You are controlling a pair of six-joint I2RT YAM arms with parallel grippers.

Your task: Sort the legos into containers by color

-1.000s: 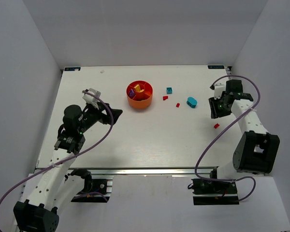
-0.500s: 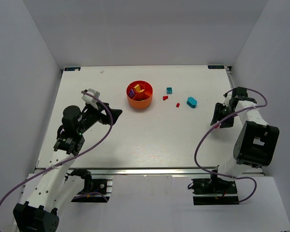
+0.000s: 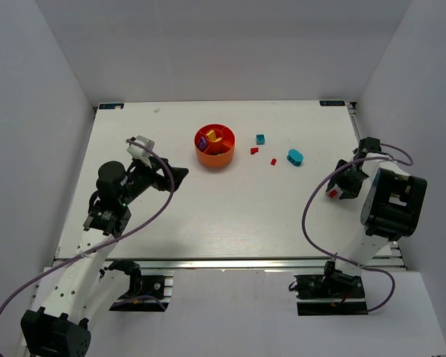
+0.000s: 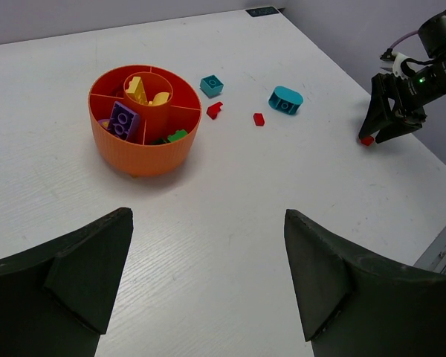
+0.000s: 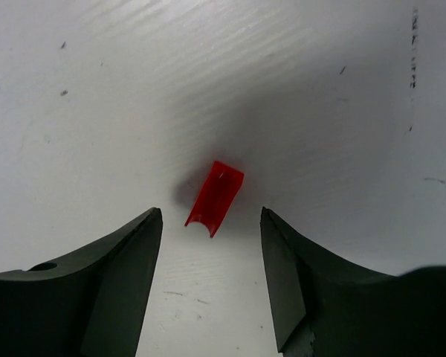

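My right tool, released, is straddling the red brick, which is skewed toward one o'clock; pinching risks flicking it.

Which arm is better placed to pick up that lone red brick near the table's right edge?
The right. Its gripper hangs directly over the red brick, with its open jaws on either side of it. The left gripper hovers open far away, on the other side of the bowl.

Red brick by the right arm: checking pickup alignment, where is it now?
In the right wrist view the red brick lies on the table between the right gripper's open fingers, untouched, near the table's right edge.
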